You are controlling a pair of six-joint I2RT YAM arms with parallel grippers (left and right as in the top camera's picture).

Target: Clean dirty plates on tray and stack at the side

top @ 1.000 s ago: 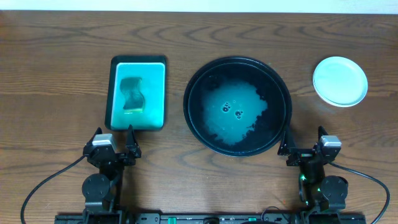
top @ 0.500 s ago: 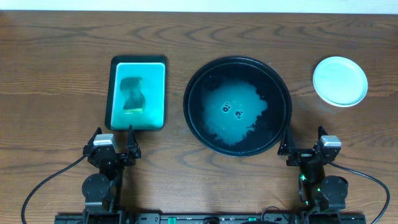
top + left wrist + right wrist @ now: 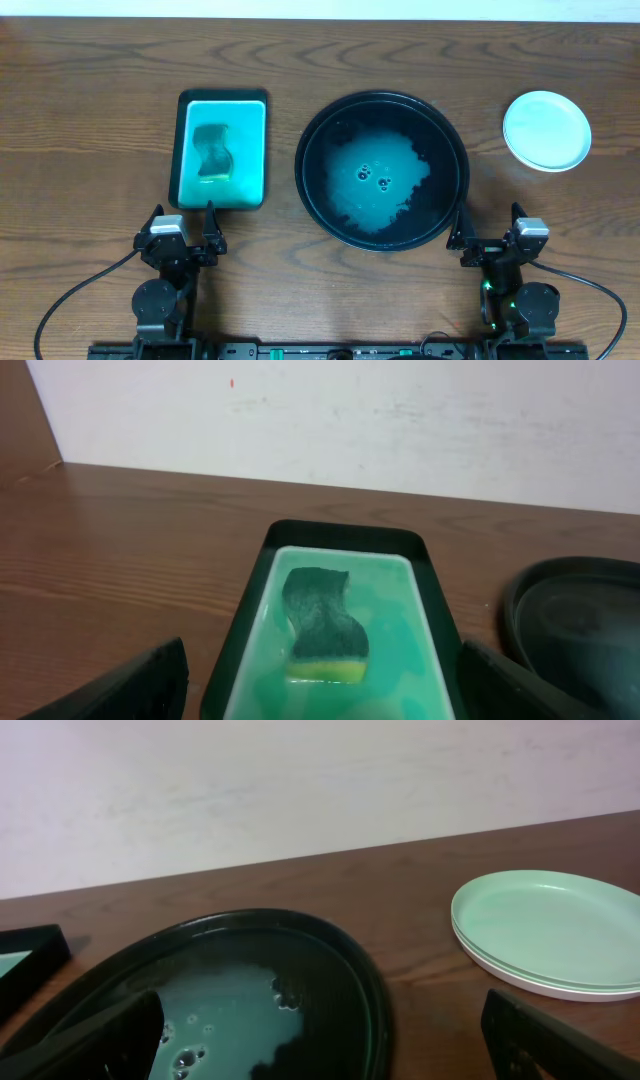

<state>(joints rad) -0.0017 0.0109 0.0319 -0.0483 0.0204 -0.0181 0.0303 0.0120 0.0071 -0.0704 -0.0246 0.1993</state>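
Brown wooden table (image 3: 90, 120), white wall (image 3: 400, 410) behind its far edge. Tray (image 3: 300, 170), round, black, raised rim, sits about mid-table, slightly toward the right edge. A pool of teal liquid (image 3: 375, 185) with a few bubbles covers much of its floor.

Plates (image 3: 546, 131) are stacked near the right edge, toward the far right corner, well apart from the tray. They are pale mint and look clean. The right wrist view shows layered rims, exact count cannot be told.

Rectangular teal dish (image 3: 222, 95) with dark rim lies between the tray and the left edge, near the tray but not touching it. A dark green sponge (image 3: 212, 152) with a yellow underside lies in the dish's teal liquid.

Left gripper (image 3: 184, 222) is parked by the near edge, just short of the dish, fingers spread wide, holding nothing. Right gripper (image 3: 488, 228) is parked by the near edge, just beside the tray's near right rim, fingers also spread wide, holding nothing. Both point toward the far edge. Black cables (image 3: 80, 290) curve outward from both grippers to the near edge.
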